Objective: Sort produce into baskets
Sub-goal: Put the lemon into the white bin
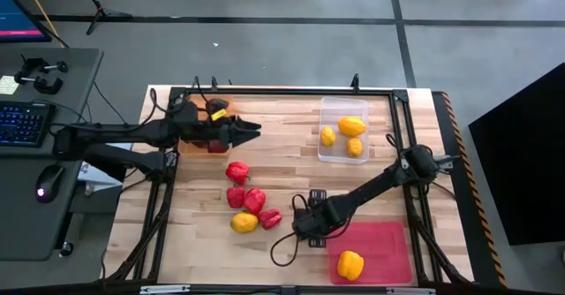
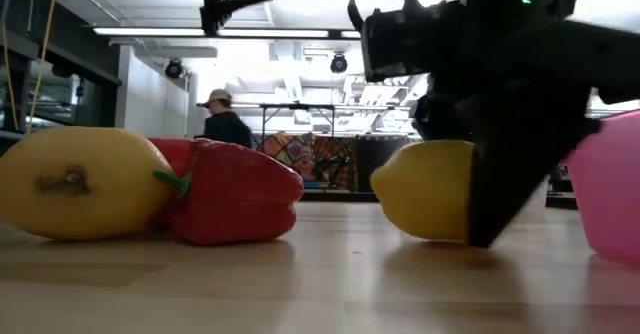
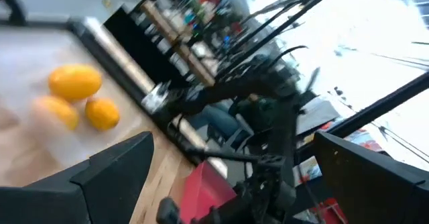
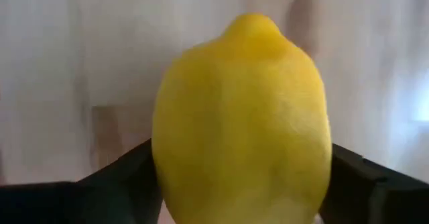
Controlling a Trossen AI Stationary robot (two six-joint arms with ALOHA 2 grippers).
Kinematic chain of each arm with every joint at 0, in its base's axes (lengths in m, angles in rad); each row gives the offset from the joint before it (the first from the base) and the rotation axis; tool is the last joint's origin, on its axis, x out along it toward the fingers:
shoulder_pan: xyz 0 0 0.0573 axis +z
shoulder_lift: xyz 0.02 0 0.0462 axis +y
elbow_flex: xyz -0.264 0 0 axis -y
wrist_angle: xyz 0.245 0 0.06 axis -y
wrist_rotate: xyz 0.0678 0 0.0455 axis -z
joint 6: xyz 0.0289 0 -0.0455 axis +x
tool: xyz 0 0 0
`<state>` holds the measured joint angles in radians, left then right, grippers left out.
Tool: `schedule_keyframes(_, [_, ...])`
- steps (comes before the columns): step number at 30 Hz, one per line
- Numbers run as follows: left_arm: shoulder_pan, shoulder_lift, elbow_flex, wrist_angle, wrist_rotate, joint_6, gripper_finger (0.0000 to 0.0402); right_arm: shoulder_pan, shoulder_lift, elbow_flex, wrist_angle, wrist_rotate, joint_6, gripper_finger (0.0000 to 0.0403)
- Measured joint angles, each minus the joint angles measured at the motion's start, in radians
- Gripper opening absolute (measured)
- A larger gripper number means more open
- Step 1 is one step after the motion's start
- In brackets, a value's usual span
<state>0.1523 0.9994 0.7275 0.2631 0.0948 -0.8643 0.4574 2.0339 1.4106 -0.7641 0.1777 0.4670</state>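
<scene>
Surface [image 1: 291, 167]: pale wooden top carrying all the produce and the trays.
Pink tray [image 1: 388, 242]: at the near right corner, one yellow-orange pepper [image 1: 350, 264] inside it.
Clear tray [image 1: 328, 149]: toward the far right, three yellow and orange pieces in it, well apart from the work.
Orange tray [image 1: 190, 143]: far left, mostly hidden under the left arm; maroon pieces show in it.
Loose cluster [image 1: 245, 200]: red peppers and one yellow fruit, touching each other mid-surface.
Right end effector [image 1: 309, 227]: low on the surface just beside the pink tray, fingers either side of a lemon [image 4: 242, 117], near it, not seen pressing.
Lemon: resting on the wood between those fingers, between the cluster and the pink tray.
Left end effector [image 1: 249, 131]: jaws wide, nothing in them, hanging over the orange tray.
Step in hand, I judge: gripping the lemon.
Doing it well: close evenly across its middle, lift straight up, clear the tray wall.
</scene>
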Motion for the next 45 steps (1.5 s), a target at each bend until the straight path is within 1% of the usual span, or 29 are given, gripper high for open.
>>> schedule_keyframes(2, [0.017,-0.022,0.000,0.016,0.000,0.023,0.0397,-0.008,-0.017,0.025,-0.027,0.039,0.005,0.0251])
schedule_keyframes(3, [0.029,-0.036,0.000,0.026,0.000,0.036,0.0397,-0.014,-0.032,0.040,-0.037,0.064,0.004,0.0240])
schedule_keyframes(7, [0.080,-0.100,0.001,0.033,0.000,0.072,0.0397,-0.055,-0.107,0.072,-0.148,0.206,0.005,0.0240])
schedule_keyframes(10, [0.107,-0.140,0.001,0.024,0.003,0.085,0.0397,-0.096,-0.193,0.072,-0.322,0.363,0.058,0.0240])
schedule_keyframes(12, [0.119,-0.160,0.001,0.025,0.043,0.107,0.0397,-0.127,-0.267,0.043,-0.430,0.470,0.136,0.0240])
schedule_keyframes(13, [0.121,-0.169,0.001,0.026,0.065,0.115,0.0397,-0.145,-0.313,0.012,-0.468,0.506,0.178,0.0240])
schedule_keyframes(16, [0.117,-0.183,0.001,0.021,0.124,0.118,0.0397,-0.215,-0.470,-0.121,-0.484,0.542,0.303,0.0240])
schedule_keyframes(18, [0.106,-0.183,0.001,0.015,0.146,0.119,0.0397,-0.279,-0.583,-0.224,-0.447,0.535,0.399,0.0241])
schedule_keyframes(21, [0.088,-0.182,0.001,-0.014,0.157,0.130,0.0397,-0.393,-0.723,-0.362,-0.303,0.490,0.545,0.0263])
schedule_keyframes(24, [0.068,-0.177,0.001,-0.052,0.158,0.135,0.0397,-0.487,-0.821,-0.460,-0.128,0.443,0.631,0.0285])
schedule_keyframes(26, [0.056,-0.177,0.001,-0.074,0.158,0.135,0.0397,-0.524,-0.854,-0.510,-0.036,0.419,0.660,0.0295])
schedule_keyframes(29, [0.037,-0.177,0.001,-0.087,0.158,0.134,0.0397,-0.544,-0.878,-0.566,0.069,0.434,0.720,0.0300])
schedule_keyframes(32, [0.009,-0.177,0.001,-0.076,0.150,0.142,0.0397,-0.543,-0.877,-0.614,0.137,0.442,0.793,0.0302])
schedule_keyframes(35, [-0.031,-0.177,0.001,-0.075,0.112,0.152,0.0397,-0.551,-0.872,-0.660,0.211,0.438,0.773,0.0303])
schedule_keyframes(39, [-0.066,-0.177,0.000,-0.075,0.092,0.152,0.0397,-0.581,-0.871,-0.685,0.223,0.365,0.762,0.0304])
schedule_keyframes(41, [-0.079,-0.177,0.000,-0.075,0.073,0.152,0.0397,-0.599,-0.871,-0.685,0.223,0.329,0.729,0.0310])
schedule_keyframes(43, [-0.088,-0.177,0.000,-0.075,0.050,0.153,0.0397,-0.625,-0.871,-0.685,0.225,0.259,0.687,0.0325])
schedule_keyframes(45, [-0.090,-0.177,0.000,-0.072,0.042,0.160,0.0397,-0.654,-0.871,-0.685,0.229,0.180,0.672,0.0350])
